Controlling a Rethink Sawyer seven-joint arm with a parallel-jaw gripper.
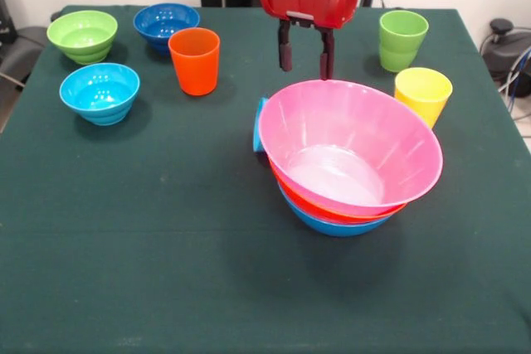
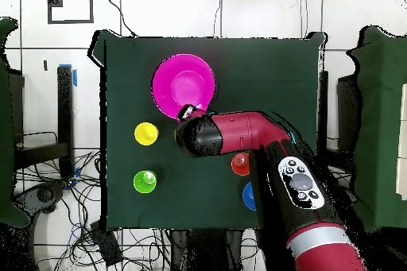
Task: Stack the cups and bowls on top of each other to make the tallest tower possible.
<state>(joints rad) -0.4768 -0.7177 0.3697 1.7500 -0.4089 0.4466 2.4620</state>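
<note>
The gripper (image 1: 305, 56) hangs with its two dark fingers spread apart and nothing between them, just behind the far rim of the pink bowl (image 1: 353, 148). That bowl tops the tower (image 1: 344, 209): an orange bowl (image 1: 332, 211) nested under it and a blue bowl (image 1: 336, 225) at the bottom, standing near the middle of the desk (image 1: 149, 271), a little toward the right edge in the front view. A light blue cup (image 1: 258, 125) peeks out, touching or nearly touching the pink bowl's left rim.

Out from there, the yellow cup (image 1: 423, 94) stands just beside the pink bowl on its right, with the green cup (image 1: 402, 39) behind it near the far right corner. The orange cup (image 1: 194, 60) is left of the gripper. Toward the far left corner sit the small bowls: dark blue (image 1: 166, 24), green (image 1: 82, 35), and light blue (image 1: 99, 92).

The pink bowl looks tilted toward the front, so a nudge from the fingers on its rim could probably tip or slide the pile. The yellow cup sits so close that a grasp on it could bump the bowl too.
</note>
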